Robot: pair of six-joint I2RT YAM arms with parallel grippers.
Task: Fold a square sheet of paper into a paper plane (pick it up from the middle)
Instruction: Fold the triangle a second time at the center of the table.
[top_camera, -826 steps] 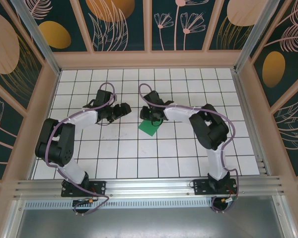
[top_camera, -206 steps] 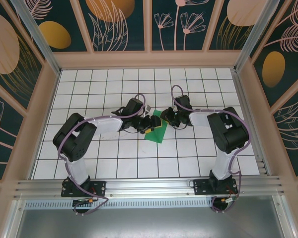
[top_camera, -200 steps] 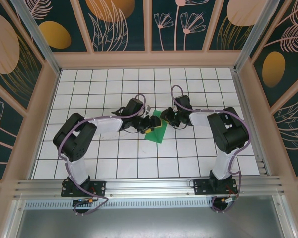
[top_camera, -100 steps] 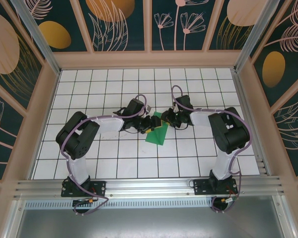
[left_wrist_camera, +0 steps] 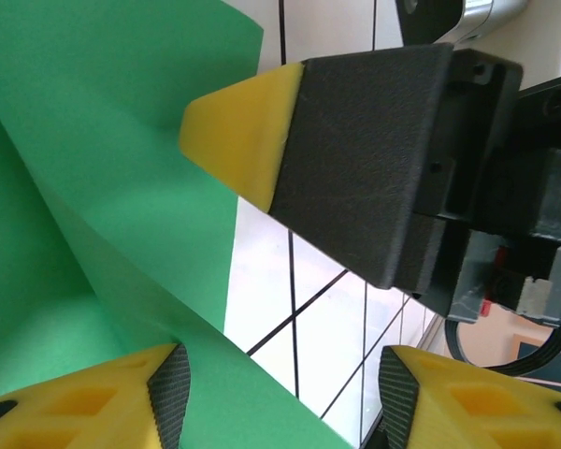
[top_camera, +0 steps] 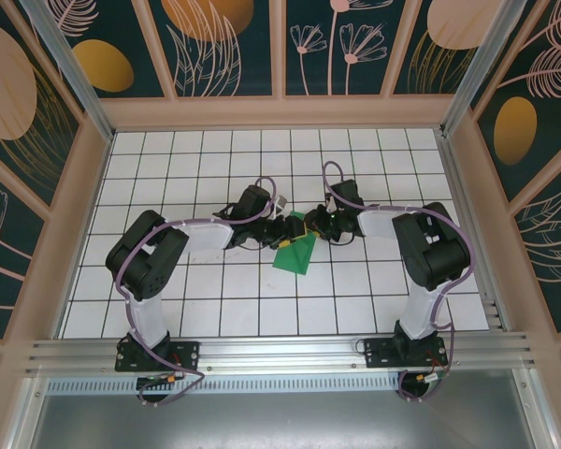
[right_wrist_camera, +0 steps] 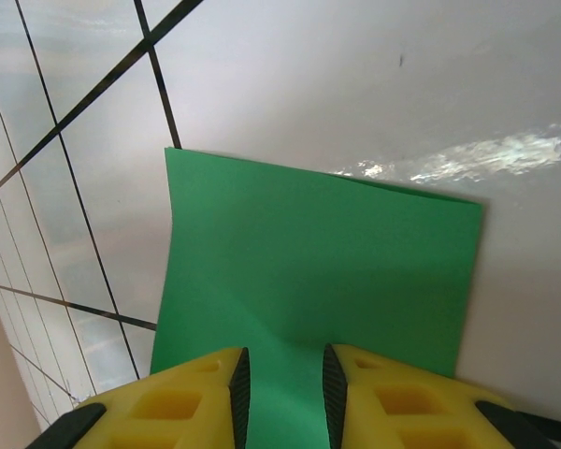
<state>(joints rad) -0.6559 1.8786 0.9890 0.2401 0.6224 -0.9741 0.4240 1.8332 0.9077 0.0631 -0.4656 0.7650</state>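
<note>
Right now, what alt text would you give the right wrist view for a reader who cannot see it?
A bright-green square sheet of paper lies on the white gridded table, a soft crease running toward the camera. The right end effector frames the bottom edge, its yellow fingertips slightly apart with green paper showing in the gap.

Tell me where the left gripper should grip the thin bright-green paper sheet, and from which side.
Probably the edge nearest the left arm, approached from that side. The thin bright-green paper sheet bows upward there, its edge running between the fingers of the open left gripper; the right gripper occupies the opposite side.
</note>
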